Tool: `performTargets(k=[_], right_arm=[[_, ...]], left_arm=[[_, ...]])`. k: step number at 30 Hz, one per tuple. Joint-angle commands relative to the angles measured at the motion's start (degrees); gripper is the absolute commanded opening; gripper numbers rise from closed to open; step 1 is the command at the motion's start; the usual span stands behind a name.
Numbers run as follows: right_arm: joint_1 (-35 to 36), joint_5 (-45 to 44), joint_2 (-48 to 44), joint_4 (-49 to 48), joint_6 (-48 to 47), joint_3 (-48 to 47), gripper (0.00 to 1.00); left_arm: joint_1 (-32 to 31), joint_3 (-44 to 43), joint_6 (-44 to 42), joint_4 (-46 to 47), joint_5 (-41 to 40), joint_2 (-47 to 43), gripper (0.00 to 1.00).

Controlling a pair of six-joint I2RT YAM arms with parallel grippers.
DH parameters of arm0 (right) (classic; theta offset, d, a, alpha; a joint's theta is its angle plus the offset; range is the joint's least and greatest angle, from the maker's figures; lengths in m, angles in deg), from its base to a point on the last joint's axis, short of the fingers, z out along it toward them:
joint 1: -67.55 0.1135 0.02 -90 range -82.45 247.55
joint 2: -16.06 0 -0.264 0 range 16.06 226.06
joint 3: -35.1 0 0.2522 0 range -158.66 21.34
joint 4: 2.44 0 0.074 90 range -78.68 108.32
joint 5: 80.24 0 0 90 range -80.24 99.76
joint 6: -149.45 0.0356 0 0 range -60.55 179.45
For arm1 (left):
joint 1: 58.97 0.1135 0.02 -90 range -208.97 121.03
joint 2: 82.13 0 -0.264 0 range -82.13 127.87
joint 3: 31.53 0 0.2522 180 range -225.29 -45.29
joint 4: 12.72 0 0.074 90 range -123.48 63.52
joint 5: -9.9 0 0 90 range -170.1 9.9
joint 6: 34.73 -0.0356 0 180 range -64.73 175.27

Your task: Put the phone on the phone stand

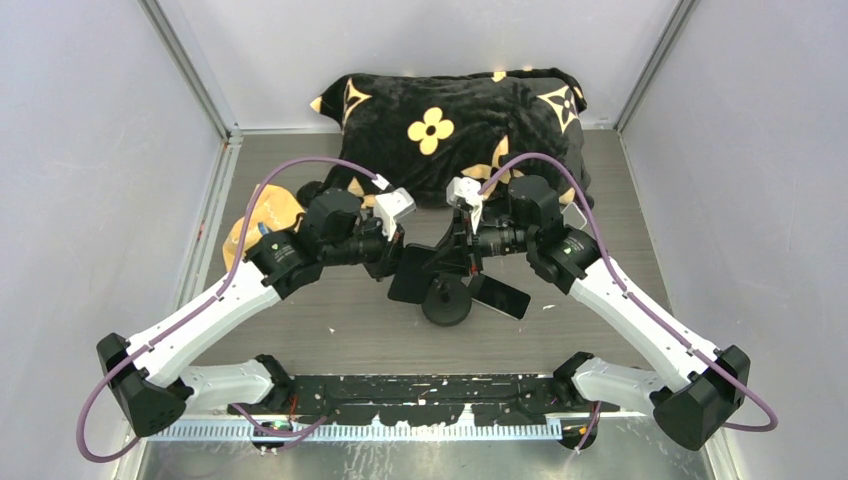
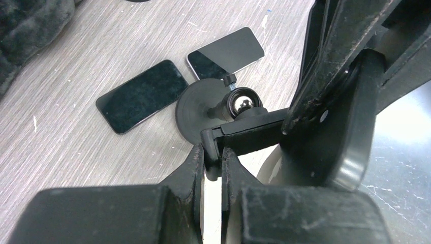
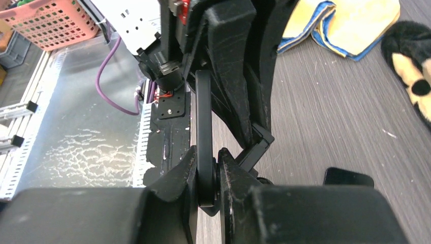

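While left gripper [image 2: 213, 168] is pinching the stand arm [image 2: 249, 129], I'm clamping part of the stand's holder just beside it in right gripper [image 3: 207, 178].

Phone stand [image 1: 445, 305] on table [image 1: 330, 330], phone [image 1: 500, 296] just right of its base (cushion [image 1: 450, 110] behind)

Both grippers are holding the clamp arm of the phone stand [image 2: 243, 103], whose round black base is sitting flat on the table [image 2: 66, 152] under a shiny ball joint.
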State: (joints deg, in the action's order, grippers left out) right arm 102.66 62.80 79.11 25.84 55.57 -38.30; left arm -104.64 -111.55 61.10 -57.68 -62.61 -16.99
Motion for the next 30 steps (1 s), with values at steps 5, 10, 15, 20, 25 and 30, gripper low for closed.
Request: performTargets(k=[5,10,15,20,25,30], right_arm=[[-3.0,-7.0,-2.8,7.7,3.8,1.7,0.01],[-3.0,-8.5,-3.2,9.7,3.8,2.9,0.01],[-3.6,-9.8,-3.7,11.9,3.7,3.2,0.01],[-4.5,-11.3,-3.7,13.2,5.3,4.0,0.01],[-5.3,-11.9,-3.2,13.2,7.7,4.8,0.01],[-5.5,-12.3,-1.9,13.8,9.5,4.6,0.01]], left_arm=[[0.3,-4.8,0.9,-1.5,-10.2,-1.3,0.00],[0.3,-5.2,0.6,-3.8,-14.7,-1.4,0.00],[0.3,-5.4,0.7,-5.8,-20.4,-1.5,0.00],[0.3,-5.7,1.0,-7.0,-23.7,-1.2,0.00],[0.3,-6.0,0.6,-7.0,-24.1,-1.7,0.01],[-0.7,-6.6,-0.2,-7.6,-24.6,-1.2,0.01]])
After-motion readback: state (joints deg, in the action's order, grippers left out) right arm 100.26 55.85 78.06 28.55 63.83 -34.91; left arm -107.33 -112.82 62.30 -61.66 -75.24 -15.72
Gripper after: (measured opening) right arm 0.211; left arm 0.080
